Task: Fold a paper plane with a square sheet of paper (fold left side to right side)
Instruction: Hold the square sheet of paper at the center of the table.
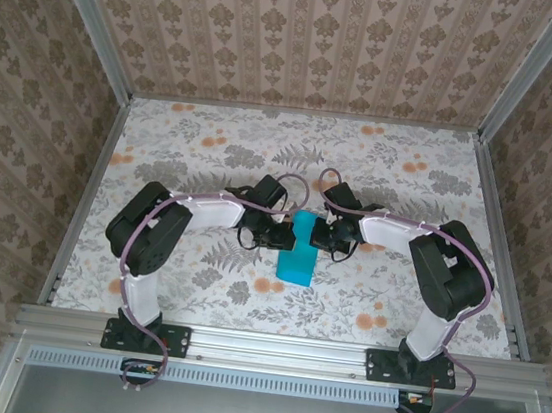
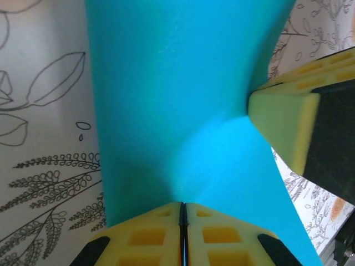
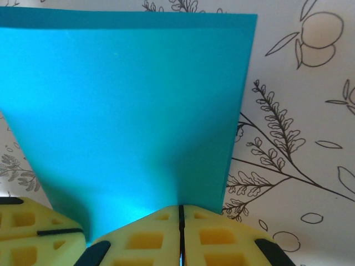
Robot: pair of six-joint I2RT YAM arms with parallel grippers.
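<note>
Plainly, the square sheet of paper (image 1: 300, 250) is thin, unmarked and turquoise-blue. It sits out beyond the aluminium rail (image 1: 279, 348) that carries both arm bases, about midway along that rail's length. From above it reads as a narrow slanted strip rather than a full square. In the left wrist view the sheet (image 2: 183, 111) is bowed, with a brighter patch and a soft crease running down toward the yellow fingers. In the right wrist view its surface (image 3: 127, 111) is smooth, with a darker band along the far edge and one sharp corner at upper right. The left end effector (image 1: 275, 233) is clenched on the sheet, its pads pressed together with the paper's edge between them. The right end effector (image 1: 328, 235) is likewise pinched shut on the sheet's opposite side. The worktop (image 1: 213, 148) stretching away from the rail is covered in pale cloth printed with grey leaves and orange blossoms. Walls (image 1: 308, 29) papered in beige damask stripes enclose it on the three sides away from the rail.
</note>
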